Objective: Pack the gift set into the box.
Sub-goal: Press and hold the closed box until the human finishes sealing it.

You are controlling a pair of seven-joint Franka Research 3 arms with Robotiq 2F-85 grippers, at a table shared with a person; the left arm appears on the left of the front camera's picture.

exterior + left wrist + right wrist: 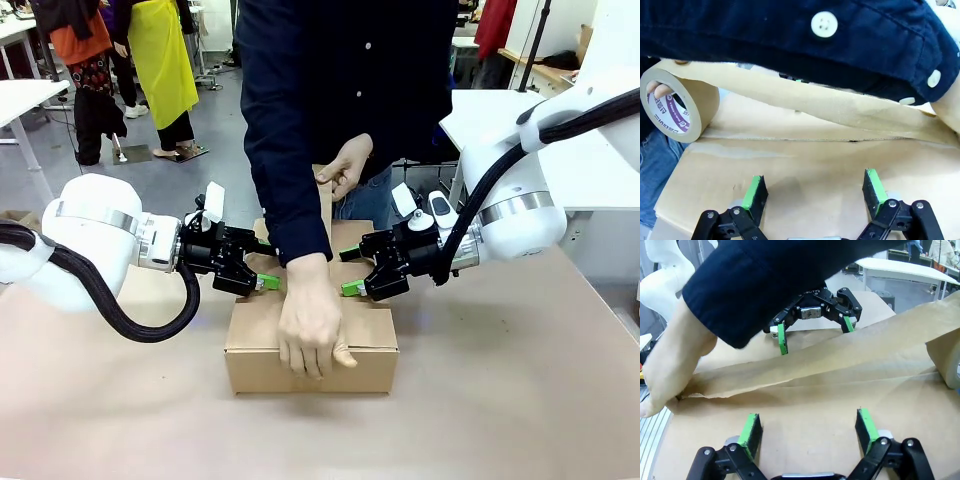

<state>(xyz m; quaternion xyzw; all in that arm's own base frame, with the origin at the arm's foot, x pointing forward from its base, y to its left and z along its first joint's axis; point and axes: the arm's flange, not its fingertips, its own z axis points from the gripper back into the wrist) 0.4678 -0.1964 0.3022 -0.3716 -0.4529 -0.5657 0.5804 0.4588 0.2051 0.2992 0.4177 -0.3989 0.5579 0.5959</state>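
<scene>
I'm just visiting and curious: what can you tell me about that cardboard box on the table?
The box is plain brown corrugated cardboard, lying closed on the table. A person's hand presses a strip of brown tape over its near edge while the other hand holds the tape roll behind it. An open end effector hovers at each side.

Bright, even overhead light; soft shadows under the plain brown corrugated cardboard box. Wrist views bend at edges; near dark blue sleeve blurred.

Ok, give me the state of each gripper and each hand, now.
Left gripper: open, holding nothing.
Right gripper: open, holding nothing.
Person's near hand: pressing the tape strip onto the box.
Far hand: holding the tape roll.
</scene>
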